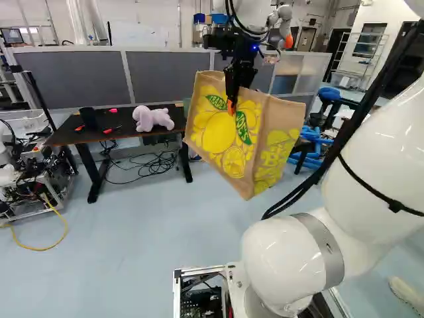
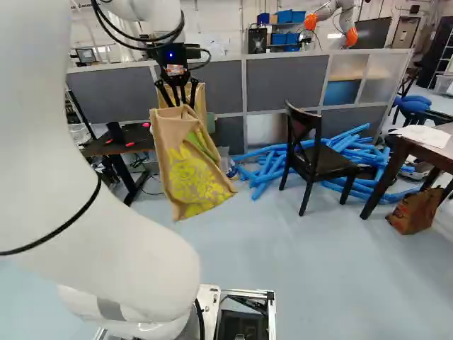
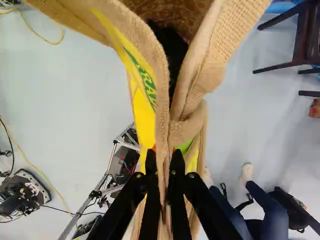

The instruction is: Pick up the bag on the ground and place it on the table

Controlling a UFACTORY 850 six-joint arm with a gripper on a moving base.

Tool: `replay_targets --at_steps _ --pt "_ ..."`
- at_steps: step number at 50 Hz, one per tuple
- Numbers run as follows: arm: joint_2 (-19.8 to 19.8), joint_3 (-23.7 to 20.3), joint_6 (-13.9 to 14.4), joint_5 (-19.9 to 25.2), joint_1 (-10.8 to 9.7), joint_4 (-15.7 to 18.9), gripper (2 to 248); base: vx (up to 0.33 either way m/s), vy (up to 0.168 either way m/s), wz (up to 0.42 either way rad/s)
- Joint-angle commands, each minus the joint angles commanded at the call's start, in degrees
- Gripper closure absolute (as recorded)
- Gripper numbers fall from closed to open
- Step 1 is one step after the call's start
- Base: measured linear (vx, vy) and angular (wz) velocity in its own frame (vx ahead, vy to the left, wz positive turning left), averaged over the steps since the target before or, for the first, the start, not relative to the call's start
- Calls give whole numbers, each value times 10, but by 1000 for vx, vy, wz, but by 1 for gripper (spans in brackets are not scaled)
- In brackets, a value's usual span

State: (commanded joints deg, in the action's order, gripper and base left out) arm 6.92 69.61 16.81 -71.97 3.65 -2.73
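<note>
With twelve dead ahead of the base, the black table (image 1: 65, 134) lies at about eleven, at the left of the left base view, a dark cup (image 1: 89, 118) and a plush toy (image 1: 154, 119) on it. The burlap bag (image 1: 218, 136) hangs clear of the floor, nearer twelve, just right of the table's end in that view and nearer the base. The gripper (image 3: 164, 158) is closed on its cloth, one finger on each side. From the gripper the bag's body hangs toward six, its foot swung toward five in both base views. The one arm that rises from the base has it, so the move turns on carrying the bag toward ten or eleven and farther out, if the black table is the one meant. Whether its foot would clear the tabletop I cannot tell; it could catch the edge or knock the toy. The left base view shows the broad lemon print and a side panel; the right base view shows the bag narrower and creased, and adds a dark chair (image 2: 322, 164) near one o'clock and a brown table (image 2: 430, 151) near two, a paper bag (image 2: 417, 210) on the floor beside it. Only the wrist view shows the pinched folds and something dark in the mouth.
</note>
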Motion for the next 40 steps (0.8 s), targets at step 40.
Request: replay_targets --at_steps 40 --pt "1 1 0 -1 0 0 228 28 8 40"
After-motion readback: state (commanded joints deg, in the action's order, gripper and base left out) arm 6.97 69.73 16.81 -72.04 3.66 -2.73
